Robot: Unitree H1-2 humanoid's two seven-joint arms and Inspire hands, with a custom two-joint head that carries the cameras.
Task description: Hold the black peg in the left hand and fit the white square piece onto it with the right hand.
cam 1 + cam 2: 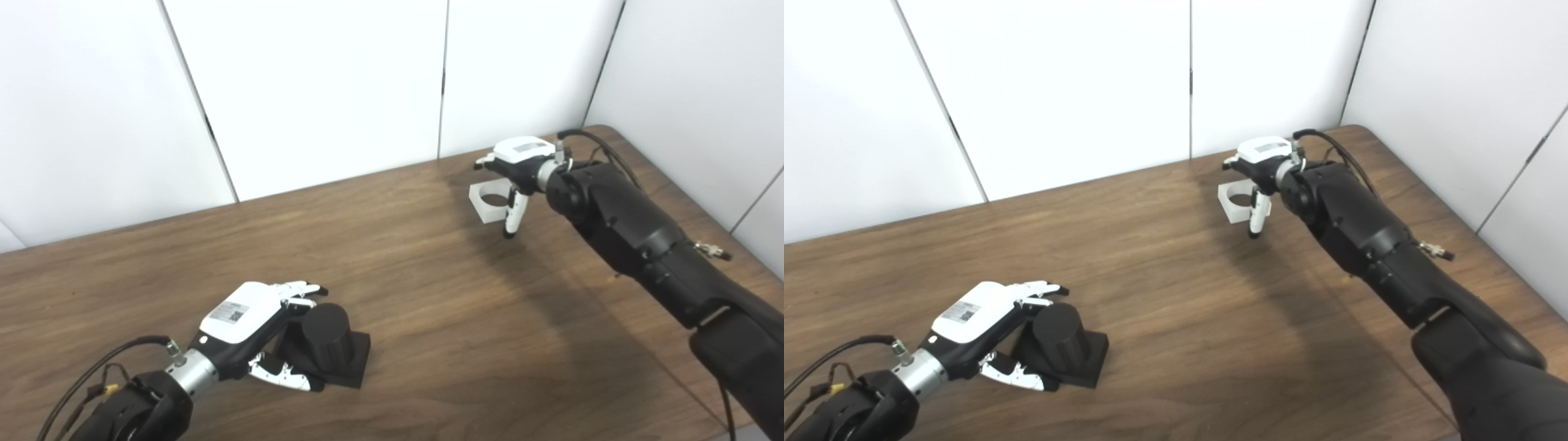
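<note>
At the near left of the wooden table (pixel 429 294), the black peg (pixel 327 343) stands upright on its square base, flanked by the spread fingers of the left hand (pixel 257 334); a firm grasp cannot be confirmed. At the far right, the white square piece (pixel 490 203) rests on the table, the right hand (pixel 517 177) open around it.

Table layout: peg near the front-left, square piece toward the back-right.

Peg (pixel 327 343) stands upright on its base on the table (pixel 429 294), close to the front edge, left of centre. Left hand (pixel 257 331) sits at the peg's left side, fingers (pixel 300 288) behind it and thumb before the base. Square piece (pixel 490 205) is well apart from the peg, near the back edge toward the right corner, lying flat on the table by the right hand (pixel 520 168), which is above and right of it.
</note>
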